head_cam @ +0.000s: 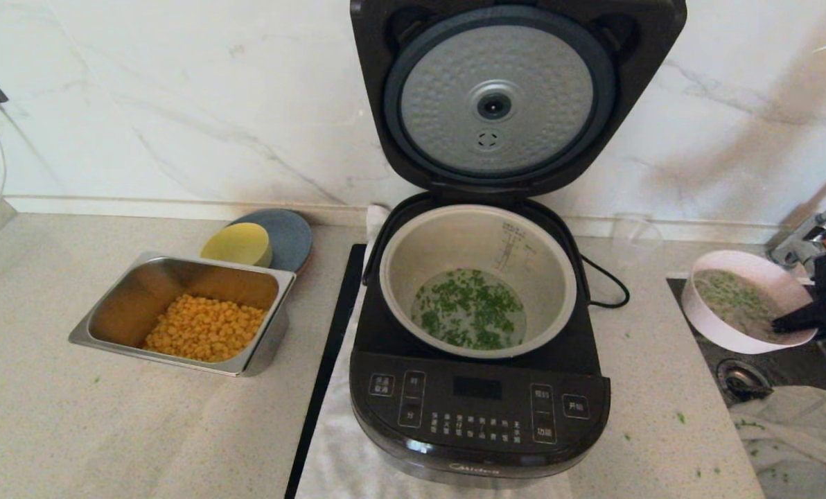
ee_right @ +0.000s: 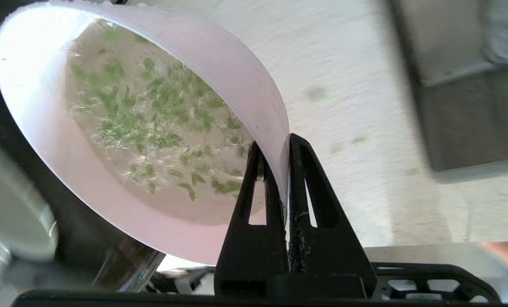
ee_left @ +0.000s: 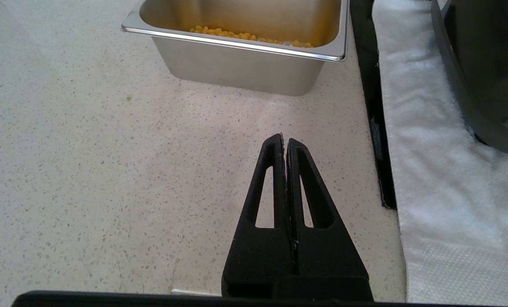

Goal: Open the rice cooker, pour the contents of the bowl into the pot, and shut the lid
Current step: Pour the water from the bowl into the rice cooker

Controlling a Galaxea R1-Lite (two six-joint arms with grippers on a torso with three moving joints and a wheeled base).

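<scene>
— Where's the small round pale pink-white bowl (head_cam: 744, 303) sitting relative to my right gripper (ee_right: 284, 147)?

— It's in it. From the right wrist camera I see the two black fingers pinched nearly together on the bowl's thin wall, one inside the rim and one outside. In the head view the bowl hangs off to the right of the large glossy black rice cooker (head_cam: 479, 402), over the edge of the speckled counter (head_cam: 143, 430) by the dark sink (head_cam: 752, 378), held so its mouth faces up.

— And the chopped green herb bits (head_cam: 470, 309)?

— Some lie in a thin pool at the bottom of the round grey-beige inner pot (head_cam: 420, 249); plenty are still in the liquid inside the bowl. I'd judge the pour not yet done.

— So what's left turns on the pour and the lid?

— Yes. The hinged black lid with its dimpled silver disc (head_cam: 503, 104) stands upright behind the pot, against the marble wall, hinge running side to side along the cooker's back. Closing it means swinging its top edge forward and down, towards me. My right arm is nearer but its grip is taken by the bowl, so I'd finish the pour and set that down first.

— Left side?

— The left gripper (ee_left: 284, 143) hovers over the counter on the far side of the cooker, fingers pressed together on nothing, near the rectangular steel tray of yellow corn (ee_left: 254, 64).
</scene>
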